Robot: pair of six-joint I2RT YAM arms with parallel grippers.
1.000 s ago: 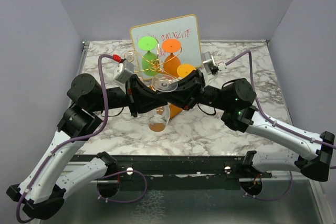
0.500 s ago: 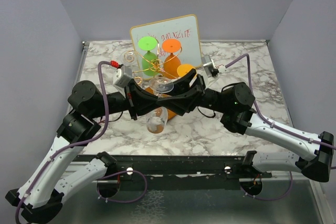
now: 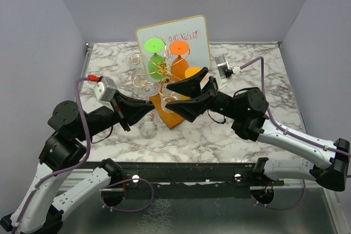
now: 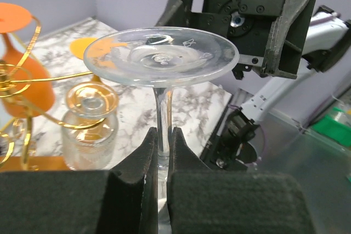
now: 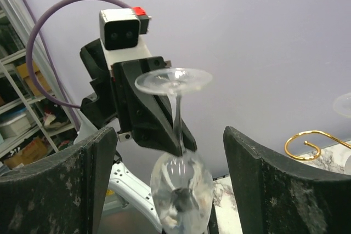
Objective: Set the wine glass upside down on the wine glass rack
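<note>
- marble table [image 3: 219,135] carries the scene;
- framed whiteboard [image 3: 194,34] stands at the table's 12 o'clock;
- wine glass rack [image 3: 171,116] sits mid-table, green and orange glasses hanging on it;
- right gripper [image 3: 176,96], at the rack's 3 o'clock, has its jaws spread wide and holds nothing;
- left gripper [image 4: 163,154] is pinched tight on the stem;
- wine glass [image 3: 148,130] is inverted, foot up, at the rack's 7 o'clock, not yet hung

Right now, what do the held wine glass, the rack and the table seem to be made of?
Wine glass: clear glass or perhaps clear plastic; glossy, see-through, with bright reflections.
Rack: thin gold-coloured metal wire, shiny, on an orange-brown base that looks like wood.
Table: white marble look with grey veins, possibly only a printed surface.
</note>
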